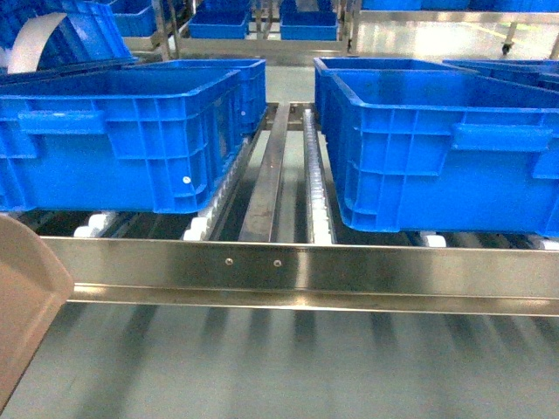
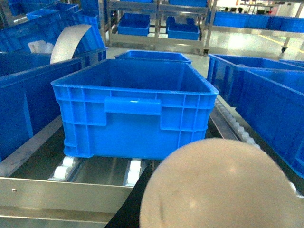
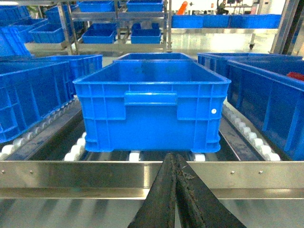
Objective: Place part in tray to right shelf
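part: a beige, rounded, smooth-faced piece [image 1: 26, 305]. In the head view it sits at the lower left edge, on the near side of the steel front rail [image 1: 306, 266] and partly cut off by the frame. In the left wrist view it fills the lower right corner [image 2: 221, 185], in front of the rail.
left gripper: hidden by the part in the left wrist view. Only a dark shape [image 2: 126, 209] shows under the part's left edge, so I cannot tell whether the fingers are spread or clamped.
right gripper: [image 3: 174, 161] two dark fingers pressed together with nothing between them. In the right wrist view the tip lies over the rail's middle.
steel front rail: runs level across the whole head view, with two small screws near its middle.
left crate: [image 1: 122, 140] blue plastic, just behind the rail on its left half, standing on white rollers [image 1: 196, 229]. It has a small white dot low on its front right.
right crate: [image 1: 437, 148] blue, just behind the rail on its right half. No contents can be seen from here.
roller track: [image 1: 314, 175] runs back from the rail between the two crates, beside a bare metal strip.
white curved sheet: [image 1: 35, 39] stands in a blue crate behind the left crate, far back from the rail.
far shelves: [image 1: 297, 22] more blue crates on metal racks, well beyond the rail.
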